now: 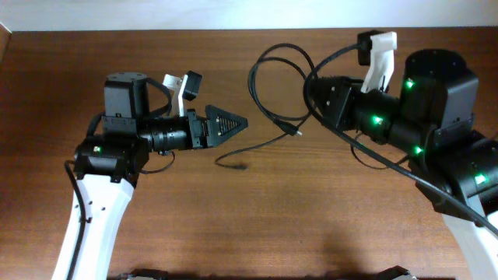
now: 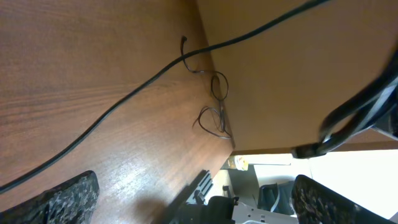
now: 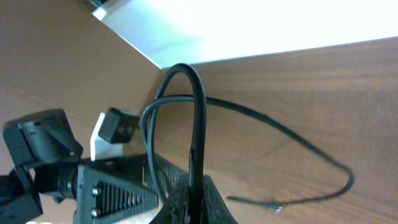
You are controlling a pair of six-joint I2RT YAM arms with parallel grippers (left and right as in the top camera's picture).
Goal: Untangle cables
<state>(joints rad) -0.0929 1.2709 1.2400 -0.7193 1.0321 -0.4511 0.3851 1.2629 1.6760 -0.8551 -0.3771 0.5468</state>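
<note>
**Limp cable pinched at a bend**

The right gripper (image 3: 194,198) is clenched on a bend of the thin black cable (image 3: 198,106), which arches up from its fingers and trails over the table (image 1: 194,225) between the arms. The left gripper (image 1: 232,123) is released and holds nothing. The cable looks light, floppy and likely to slip, so a hold near the plug (image 1: 294,131) seems surer. Only the overhead view shows both loose ends, and only the right wrist view shows the pinch.

One black cable (image 2: 134,93) runs diagonally across the table (image 2: 74,62).
</note>
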